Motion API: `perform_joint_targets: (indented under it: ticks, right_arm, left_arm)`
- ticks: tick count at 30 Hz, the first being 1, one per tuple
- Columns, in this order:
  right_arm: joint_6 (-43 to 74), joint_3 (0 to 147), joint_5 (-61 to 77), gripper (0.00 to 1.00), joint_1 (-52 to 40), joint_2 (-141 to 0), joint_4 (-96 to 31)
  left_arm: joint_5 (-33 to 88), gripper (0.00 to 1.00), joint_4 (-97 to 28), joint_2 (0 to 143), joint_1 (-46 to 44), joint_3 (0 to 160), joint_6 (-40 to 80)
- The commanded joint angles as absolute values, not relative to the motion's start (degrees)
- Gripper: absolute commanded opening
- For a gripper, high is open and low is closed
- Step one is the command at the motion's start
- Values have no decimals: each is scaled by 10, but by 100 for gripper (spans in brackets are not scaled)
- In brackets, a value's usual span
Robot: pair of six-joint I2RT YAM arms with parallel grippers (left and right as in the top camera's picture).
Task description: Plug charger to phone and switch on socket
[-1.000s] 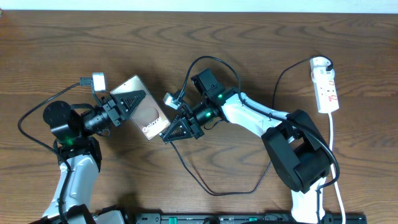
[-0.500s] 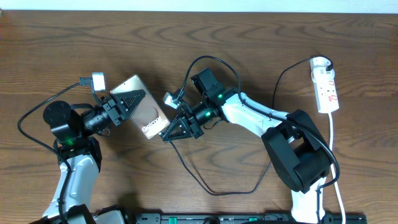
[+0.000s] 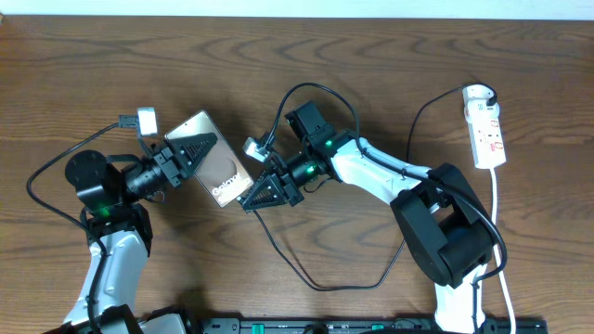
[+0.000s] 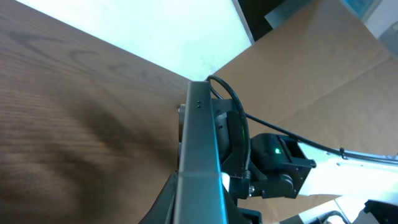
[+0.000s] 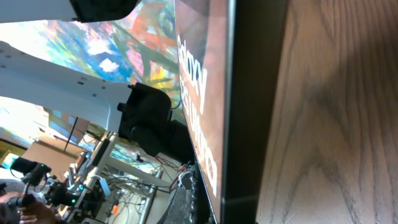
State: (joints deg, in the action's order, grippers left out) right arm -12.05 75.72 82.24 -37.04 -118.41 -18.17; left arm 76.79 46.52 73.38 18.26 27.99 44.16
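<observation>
Phone (image 3: 227,172) edge-gripped by left tool (image 3: 206,147); right tool (image 3: 252,200) closed beside bottom edge.

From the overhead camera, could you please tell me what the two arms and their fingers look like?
The left arm and right arm have white links, black joint housings with green lights, and thin black cables. The left gripper and right gripper have black triangular fingers, with a pale camera box by each wrist.
</observation>
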Motion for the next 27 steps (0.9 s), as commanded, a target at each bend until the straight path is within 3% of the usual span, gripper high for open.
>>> perform_joint_targets:
  ticks: [1, 8, 18, 27]
  right_arm:
    - [-116, 769, 839, 1, -369, -1179, -171]
    - [-116, 769, 839, 1, -365, -1179, -168]
    - [-107, 769, 839, 1, -348, -1179, -169]
    - [-21, 769, 761, 1, -346, -1179, -161]
  left_arm:
    - [768, 7, 482, 730, 171, 277, 471]
    - [756, 7, 599, 730, 171, 277, 548]
    - [753, 7, 602, 730, 215, 277, 564]
    - [756, 7, 602, 730, 253, 277, 584]
